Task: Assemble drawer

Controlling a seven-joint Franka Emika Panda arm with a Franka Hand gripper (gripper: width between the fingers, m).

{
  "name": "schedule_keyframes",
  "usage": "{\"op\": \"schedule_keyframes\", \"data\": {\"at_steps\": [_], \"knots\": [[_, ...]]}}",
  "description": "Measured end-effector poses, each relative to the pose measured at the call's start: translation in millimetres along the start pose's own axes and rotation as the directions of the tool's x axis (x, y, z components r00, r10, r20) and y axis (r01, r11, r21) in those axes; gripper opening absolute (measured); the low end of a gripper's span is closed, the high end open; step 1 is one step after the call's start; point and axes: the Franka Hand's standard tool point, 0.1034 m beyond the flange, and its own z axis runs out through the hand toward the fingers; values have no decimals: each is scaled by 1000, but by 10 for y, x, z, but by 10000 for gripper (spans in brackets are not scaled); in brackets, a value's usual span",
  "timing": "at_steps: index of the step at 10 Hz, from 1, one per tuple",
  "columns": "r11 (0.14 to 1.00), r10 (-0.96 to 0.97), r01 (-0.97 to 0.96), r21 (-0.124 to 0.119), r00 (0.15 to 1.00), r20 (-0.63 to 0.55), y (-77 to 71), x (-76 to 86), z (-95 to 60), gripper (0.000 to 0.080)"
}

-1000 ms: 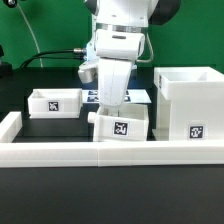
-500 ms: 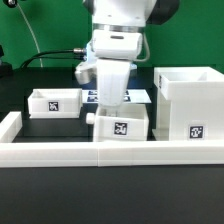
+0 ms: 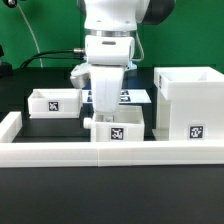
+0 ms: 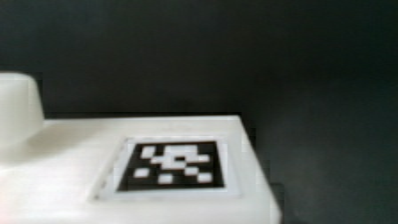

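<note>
The drawer (image 3: pixel 176 88) lies in three loose white parts on the black mat (image 3: pixel 30 125). In the exterior view, one tall shell (image 3: pixel 188 105) stands at 3 o'clock. Of two trays, the far tray (image 3: pixel 55 102) sits at 9 o'clock and the centre tray (image 3: pixel 120 126) just beside the shell. The gripper (image 3: pixel 106 110) hangs at the centre tray's 12 o'clock; its fingers are hidden, so whether it is open or closed I cannot tell. Tags show on all three parts; the wrist view shows one tag (image 4: pixel 175 165) and one knob (image 4: pixel 15 100).

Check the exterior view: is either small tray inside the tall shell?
No: the far tray and the near tray both sit outside the shell.
</note>
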Motion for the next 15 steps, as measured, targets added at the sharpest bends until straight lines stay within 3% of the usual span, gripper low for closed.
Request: {"op": "schedule_keyframes", "data": {"at_steps": [4, 8, 11, 13, 14, 15], "knots": [[1000, 4, -4, 2, 1000, 0, -11, -21, 11, 42], [1000, -17, 18, 26, 1000, -11, 59, 201, -7, 42], [1000, -10, 10, 27, 1000, -12, 58, 189, 1, 43], [1000, -16, 17, 24, 1000, -13, 36, 193, 20, 43], [1000, -15, 15, -4, 1000, -20, 50, 235, 22, 43], [1000, -13, 12, -13, 1000, -22, 57, 256, 21, 43]]}}
